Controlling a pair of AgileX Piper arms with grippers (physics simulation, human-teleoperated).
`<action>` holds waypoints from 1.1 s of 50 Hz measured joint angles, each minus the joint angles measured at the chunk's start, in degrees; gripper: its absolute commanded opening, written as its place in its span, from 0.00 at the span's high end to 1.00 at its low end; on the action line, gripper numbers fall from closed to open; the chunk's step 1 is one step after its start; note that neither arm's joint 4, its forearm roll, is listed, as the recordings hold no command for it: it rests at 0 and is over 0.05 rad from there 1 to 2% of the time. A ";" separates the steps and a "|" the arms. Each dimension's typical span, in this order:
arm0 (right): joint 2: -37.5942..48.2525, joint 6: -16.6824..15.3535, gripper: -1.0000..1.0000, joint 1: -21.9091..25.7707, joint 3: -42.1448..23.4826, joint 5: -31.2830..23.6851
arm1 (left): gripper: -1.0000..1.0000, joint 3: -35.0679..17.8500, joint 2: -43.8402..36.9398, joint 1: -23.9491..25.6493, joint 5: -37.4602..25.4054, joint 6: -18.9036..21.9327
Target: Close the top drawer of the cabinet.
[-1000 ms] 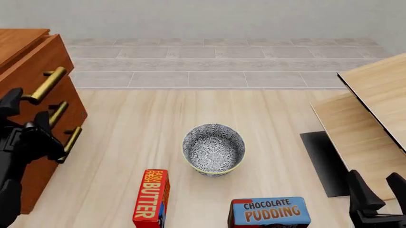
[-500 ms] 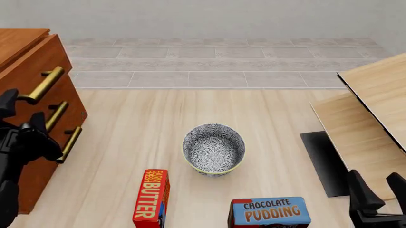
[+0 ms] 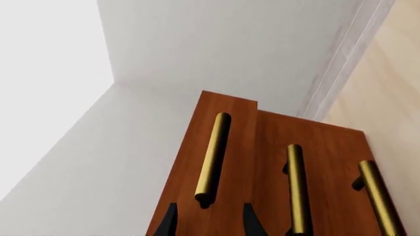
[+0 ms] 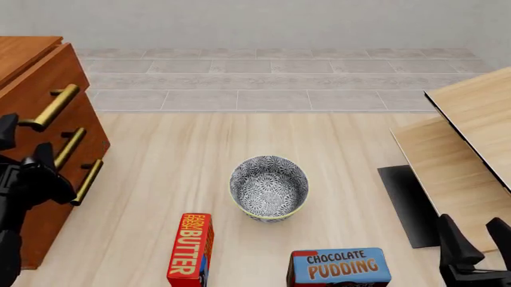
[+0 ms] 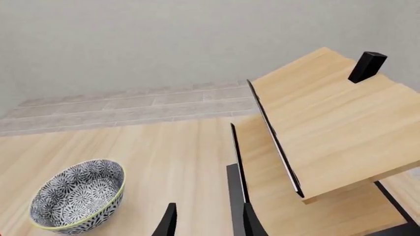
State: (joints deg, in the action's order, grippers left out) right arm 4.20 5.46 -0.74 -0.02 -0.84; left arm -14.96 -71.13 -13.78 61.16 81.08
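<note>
Where the drawer sits: at the desk's left edge the cabinet (image 4: pixel 48 119) stands, and the top drawer (image 4: pixel 44 81) is its uppermost front, sticking out a little proud of the two fronts below it in the left wrist view.
Handle axis: the top drawer's brass handle (image 3: pixel 212 160) is a long bar running along the drawer front, parallel to the two lower handles; the push should go square to that bar, into the cabinet.
Nearer arm: the left end effector (image 4: pixel 20 152) is right at the cabinet's front, while the right end effector (image 4: pixel 475 245) sits at the desk's near right corner, well apart from it.
Direction from left end effector: the handle's near end lies straight ahead, lined up with the gap between the fingertips (image 3: pixel 169 223).
Left end effector state: fingers spread, holding nothing; contact with the drawer front cannot be told.
Right end effector state: fingers (image 5: pixel 168 223) spread, empty, facing the bowl (image 5: pixel 75 199) and a wooden rack.
Judgement: the left arm likely does the closing by pushing toward the cabinet.
</note>
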 measured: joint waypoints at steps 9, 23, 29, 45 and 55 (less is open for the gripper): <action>-0.17 0.01 0.00 0.09 0.00 -0.23 | 0.00 0.23 0.16 -0.38 0.13 0.02; -0.44 -0.09 0.00 0.07 0.00 -0.53 | 0.00 0.39 -0.23 -0.87 0.73 0.07; -0.55 -0.15 0.00 0.07 0.00 -0.67 | 0.00 0.28 -0.05 -1.08 0.39 -0.05; -1.28 -0.24 0.00 0.25 0.00 -1.50 | 0.00 0.69 0.46 -1.94 0.13 0.32; -1.24 -0.26 0.00 0.33 0.01 -1.60 | 0.00 0.87 0.68 -2.40 0.00 0.59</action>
State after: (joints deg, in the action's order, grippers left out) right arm 2.96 5.20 -0.42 -0.01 -2.44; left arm -14.09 -70.45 -16.18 61.16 81.67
